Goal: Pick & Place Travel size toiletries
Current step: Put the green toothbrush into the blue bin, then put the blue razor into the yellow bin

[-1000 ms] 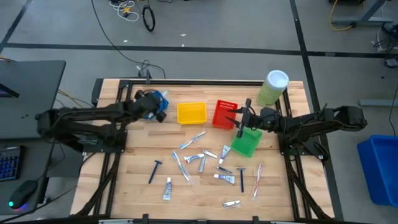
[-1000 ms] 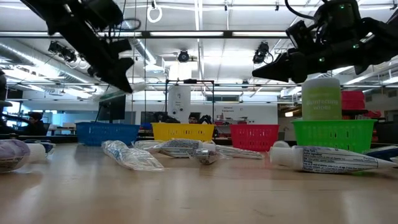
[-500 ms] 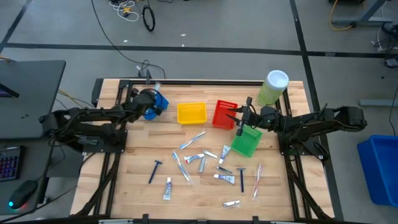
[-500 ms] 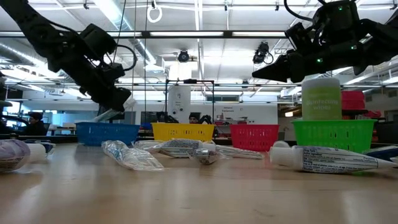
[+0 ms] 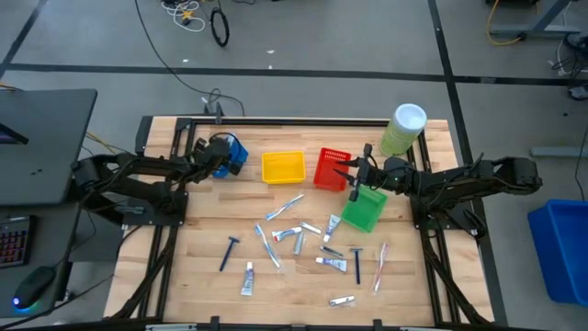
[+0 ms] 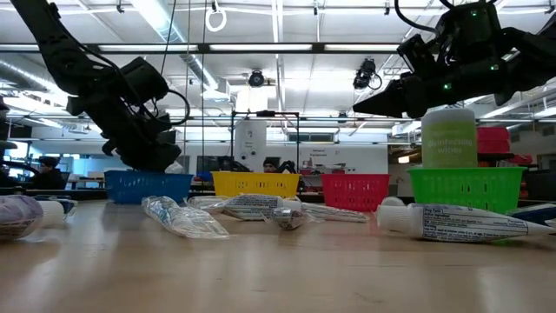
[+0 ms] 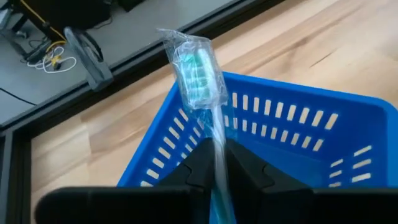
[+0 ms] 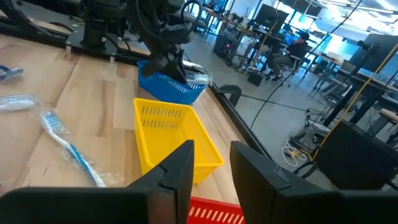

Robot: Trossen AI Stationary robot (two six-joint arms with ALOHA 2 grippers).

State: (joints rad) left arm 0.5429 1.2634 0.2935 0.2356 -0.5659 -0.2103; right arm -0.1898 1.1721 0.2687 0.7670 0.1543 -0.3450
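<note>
My left gripper (image 7: 216, 154) is shut on a clear-wrapped toothbrush (image 7: 198, 67) with a green-and-white head. It hangs just over the blue bin (image 7: 292, 134) at the table's far left (image 5: 235, 153), and its tip is level with the bin's rim in the low view (image 6: 155, 159). My right gripper (image 8: 211, 163) is open and holds nothing. It hovers between the red bin (image 5: 331, 168) and the green bin (image 5: 365, 210). Several tubes, toothbrushes and razors (image 5: 296, 235) lie flat on the table's middle and near part. My left gripper pinches the toothbrush's wrapped handle (image 7: 217, 140) between its two fingers (image 7: 200, 163). The brush runs along the fingers and sticks out past their tips. Its head end is clear of the bin and juts over the bin's far rim.
A yellow bin (image 5: 283, 166) stands between the blue and red ones. A tall pale-green canister with a white lid (image 5: 402, 129) stands at the far right corner. In the low view a white tube (image 6: 456, 224) and wrapped items (image 6: 187, 217) lie close to the camera.
My left gripper has come down from well above the table to the blue bin's rim, shifting slightly toward the table's left edge. It has stayed shut on the toothbrush. The right arm has kept still.
</note>
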